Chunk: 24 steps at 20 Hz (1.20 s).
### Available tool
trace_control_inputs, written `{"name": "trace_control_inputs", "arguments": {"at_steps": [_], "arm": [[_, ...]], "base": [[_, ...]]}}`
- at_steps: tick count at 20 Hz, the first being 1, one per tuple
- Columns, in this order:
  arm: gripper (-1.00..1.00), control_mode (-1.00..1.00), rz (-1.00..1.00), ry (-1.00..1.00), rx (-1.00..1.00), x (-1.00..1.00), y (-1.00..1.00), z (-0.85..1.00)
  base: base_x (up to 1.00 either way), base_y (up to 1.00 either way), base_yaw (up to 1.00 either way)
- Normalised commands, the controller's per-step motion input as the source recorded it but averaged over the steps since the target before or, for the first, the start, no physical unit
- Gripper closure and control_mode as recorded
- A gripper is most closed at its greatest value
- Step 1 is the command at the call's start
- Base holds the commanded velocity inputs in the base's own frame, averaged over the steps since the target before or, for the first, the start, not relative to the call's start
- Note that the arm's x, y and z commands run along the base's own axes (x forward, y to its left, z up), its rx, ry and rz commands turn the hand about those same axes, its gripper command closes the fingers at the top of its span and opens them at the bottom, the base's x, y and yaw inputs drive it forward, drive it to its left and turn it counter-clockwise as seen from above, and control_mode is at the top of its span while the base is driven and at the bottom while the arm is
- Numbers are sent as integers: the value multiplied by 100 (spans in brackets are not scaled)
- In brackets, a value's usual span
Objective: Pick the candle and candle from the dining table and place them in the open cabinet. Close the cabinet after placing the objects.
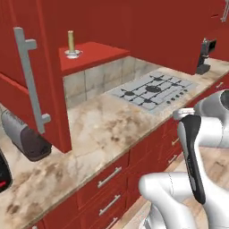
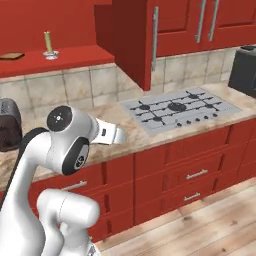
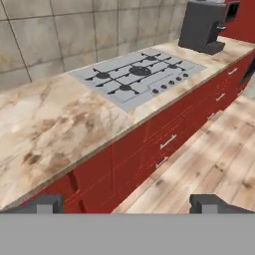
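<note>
Stick candle (image 1: 70,44) already on cabinet (image 1: 91,53) shelf, upper left. Gripper (image 3: 127,203) spread wide, holding nothing. Looks like you're btwn picks; next: fetch 2nd candle from table.

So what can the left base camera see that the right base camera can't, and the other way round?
Left base view alone: the cabinet's open door with its long grey handle.

Right base view alone: a flat brown slab on the red shelf, and closed cabinet doors above the hob.

Both: the stick candle on its clear dish standing on the shelf, the grey gas hob and the marbled counter.
</note>
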Motion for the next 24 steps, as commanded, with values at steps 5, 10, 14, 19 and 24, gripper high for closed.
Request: {"name": "trace_control_inputs", "arguments": {"at_steps": [5, 10, 14, 19, 24], "arm": [[-100, 100, 0, 0, 0, 0, 0, 0], [-100, 100, 0, 0, 0, 0, 0, 0], [-100, 100, 0, 0, 0, 0, 0, 0], [-100, 100, 0, 0, 0, 0, 0, 0], [-100, 100, 0, 0, 0, 0, 0, 0]], "base": [[0, 0, -100], [0, 0, -99], [0, 0, -95], [13, 0, -74], [48, 0, -24]]}}
